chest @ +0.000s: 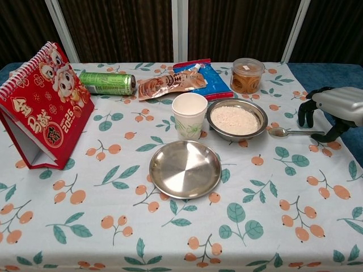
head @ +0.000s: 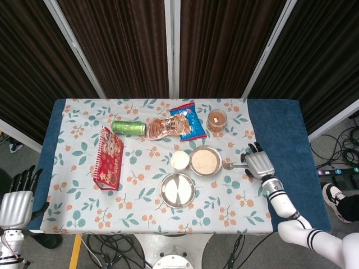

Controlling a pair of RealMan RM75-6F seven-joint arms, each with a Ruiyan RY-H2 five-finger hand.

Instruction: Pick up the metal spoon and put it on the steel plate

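The table (head: 280, 120) carries a floral cloth; bare blue surface shows along its right edge. The right hand (chest: 332, 110) hovers over the handle end of the metal spoon (chest: 294, 132), fingers (chest: 309, 112) apart and curved downward, holding nothing. Whether any finger touches the handle cannot be told. The spoon lies flat on the cloth, bowl end pointing toward the bowl of grain (chest: 236, 119) and just beside it.

The steel plate (chest: 185, 169) sits empty near the front centre of the table, well apart from the spoon. Open cloth lies between spoon and plate along the front right area. The paper cup (chest: 189, 115) stands upright just behind the plate, beside the bowl of grain.

The left hand (head: 15, 203) rests off the table's left corner, fingers apart and empty.

Other items: a red desk calendar (chest: 42, 105) marked "2026" at the left, a green can (chest: 108, 83) lying on its side, a brown snack packet (chest: 167, 86) overlapping a blue packet (chest: 209, 82), and a lidded plastic jar (chest: 247, 75) at the rear right.
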